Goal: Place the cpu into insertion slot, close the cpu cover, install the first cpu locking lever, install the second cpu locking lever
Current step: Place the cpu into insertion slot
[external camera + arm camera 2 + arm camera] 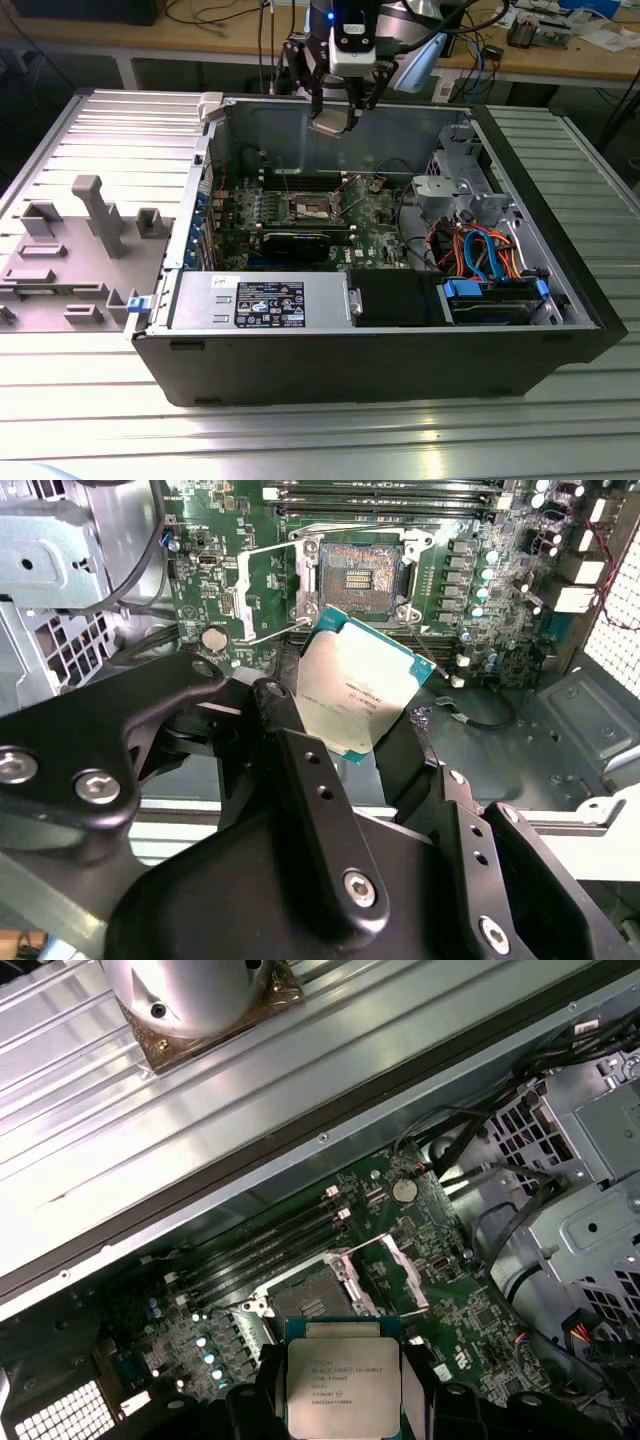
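the pincer (335, 115) is clenched on the cpu (360, 690), its fingers (300, 765) pressing two opposite edges. it hangs above the open computer case (350, 350), toward the far edge of the tabletop (300, 440). below, on the green motherboard (375, 215), the insertion slot (358, 577) lies bare, the cpu cover (245, 585) swung open beside it.
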